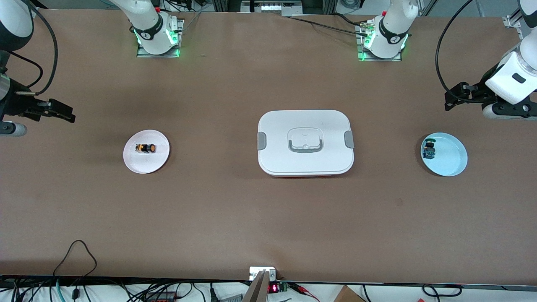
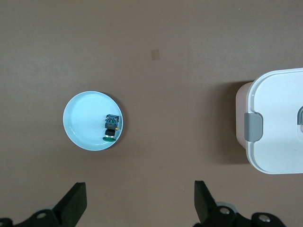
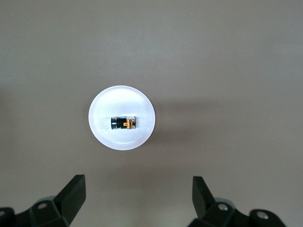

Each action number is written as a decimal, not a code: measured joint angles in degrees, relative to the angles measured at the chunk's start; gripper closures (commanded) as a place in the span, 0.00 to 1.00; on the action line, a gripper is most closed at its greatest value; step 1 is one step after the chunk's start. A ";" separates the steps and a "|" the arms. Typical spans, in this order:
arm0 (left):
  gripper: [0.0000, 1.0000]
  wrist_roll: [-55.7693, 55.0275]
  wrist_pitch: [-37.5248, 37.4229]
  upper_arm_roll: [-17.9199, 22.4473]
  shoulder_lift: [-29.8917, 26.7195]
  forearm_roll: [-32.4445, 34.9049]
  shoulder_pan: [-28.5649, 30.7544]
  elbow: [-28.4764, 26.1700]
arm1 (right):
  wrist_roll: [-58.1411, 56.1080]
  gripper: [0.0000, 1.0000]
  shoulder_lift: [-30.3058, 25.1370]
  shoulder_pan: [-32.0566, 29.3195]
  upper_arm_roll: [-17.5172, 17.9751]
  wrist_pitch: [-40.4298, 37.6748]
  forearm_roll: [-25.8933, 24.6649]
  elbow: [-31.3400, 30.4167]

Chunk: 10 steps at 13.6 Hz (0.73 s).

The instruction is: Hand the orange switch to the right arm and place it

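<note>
From my station the table (image 1: 235, 218) reads as a matt brown sheet, smooth and paper-like, with no shine anywhere. The lidded container (image 1: 305, 142) in the middle looks like smooth white plastic with a soft satin finish, its two side clips and handle in grey plastic. The white plate (image 1: 146, 151) looks matt; I cannot tell paper from plastic. The orange switch (image 1: 145, 148) on it is black plastic with an orange band. The light blue plate (image 1: 444, 154) has a slight gloss, with faint rings on its inside in the left wrist view. The green-capped switch (image 1: 429, 149) looks like plastic. Both arms' shells I see as glossy white plastic, the fingers (image 2: 73, 203) matt black.
</note>
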 measured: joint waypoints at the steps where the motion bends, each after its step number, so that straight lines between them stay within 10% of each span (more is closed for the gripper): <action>1: 0.00 0.00 0.00 0.00 0.00 0.00 0.00 0.00 | 0.12 0.00 -0.76 0.00 0.00 -0.19 0.01 -0.33; 10: 0.00 0.00 -0.02 0.00 0.00 0.00 0.00 0.00 | -0.52 0.00 -3.03 0.38 0.70 -1.67 0.01 1.47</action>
